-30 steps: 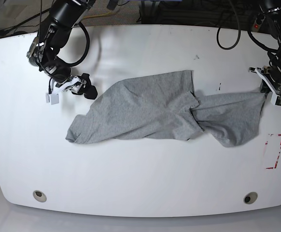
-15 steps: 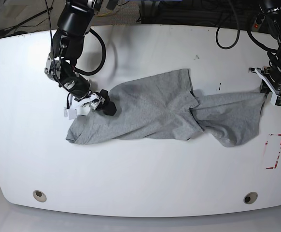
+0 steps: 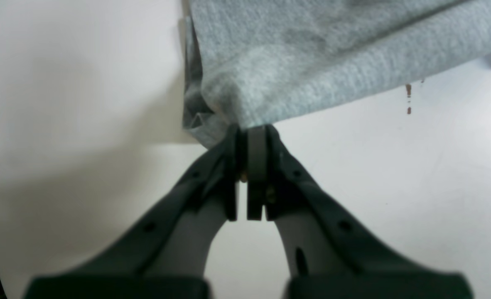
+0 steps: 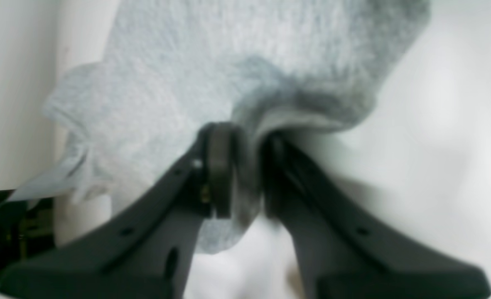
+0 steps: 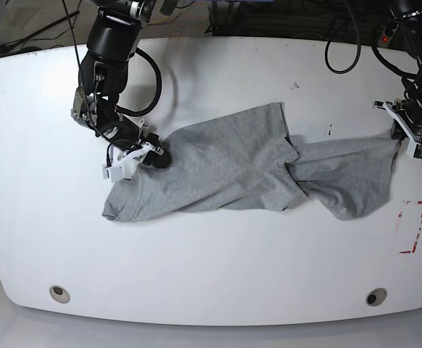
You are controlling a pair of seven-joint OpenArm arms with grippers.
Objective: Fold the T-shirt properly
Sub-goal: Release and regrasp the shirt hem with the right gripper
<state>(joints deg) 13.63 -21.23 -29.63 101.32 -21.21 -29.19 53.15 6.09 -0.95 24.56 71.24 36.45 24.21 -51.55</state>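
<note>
T-shirt point(image 5: 254, 170) lies crumpled across the table's point(image 5: 211, 268) middle, stretched left to right, with wide bare room on the near side. My left gripper point(image 5: 412, 145) sits at the right edge, jaws pinched tight on the cloth's corner. My right gripper point(image 5: 140, 157) reaches down at the left end, jaws narrowed around a fold of grey fabric.

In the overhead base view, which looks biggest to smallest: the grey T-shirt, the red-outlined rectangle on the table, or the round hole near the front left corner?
1. T-shirt, by far the largest.
2. Red-outlined rectangle.
3. Round hole, the smallest.
</note>
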